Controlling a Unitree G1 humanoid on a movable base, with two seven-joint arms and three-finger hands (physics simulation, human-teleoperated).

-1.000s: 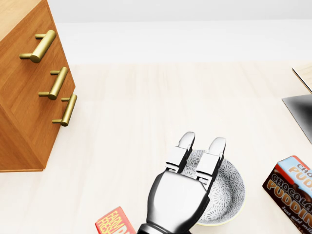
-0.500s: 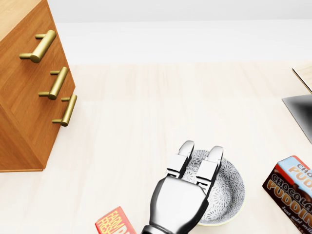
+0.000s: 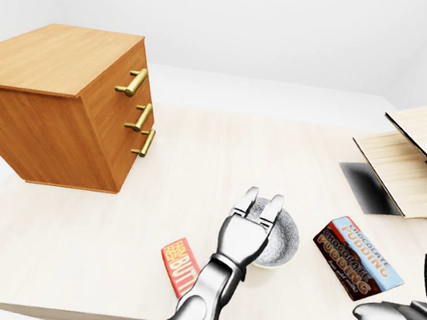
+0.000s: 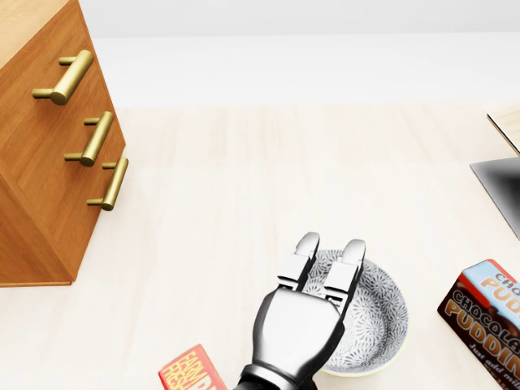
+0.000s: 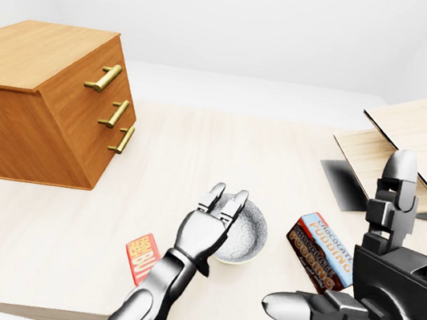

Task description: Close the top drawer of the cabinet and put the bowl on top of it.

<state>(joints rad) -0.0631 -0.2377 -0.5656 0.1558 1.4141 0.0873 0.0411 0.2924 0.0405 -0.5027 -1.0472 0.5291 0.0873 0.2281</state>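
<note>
The robot's left hand [image 4: 302, 313] hangs over the near-left rim of the patterned bowl [image 4: 382, 313], its 2 visible fingers [image 4: 306, 258] extended side by side and angled down into the bowl's mouth. Over the last second the fingertips have dropped and drawn in toward the bottom of the head view, sinking only slightly and still at the bowl's far rim; the bowl itself has not moved. The fingers are not closed on anything, and whether a thumb sits under the rim cannot be told. The camera has held steady.

The bowl rests on the pale table [image 4: 227, 203], well apart from the wooden cabinet [image 3: 60, 103] at the left of the views. All 3 brass handles line up flush, so the top drawer [image 3: 125, 77] appears already shut. The descent reads as the reach for a grasp, leaving the lift and carry to the cabinet top still to come.

The right hand [image 5: 385, 309] is raised at the right of the right-eye view, fingers spread and empty. A chocolate pudding box [image 3: 359, 258] lies just right of the bowl; a small red packet [image 3: 179, 257] lies to its left.
</note>
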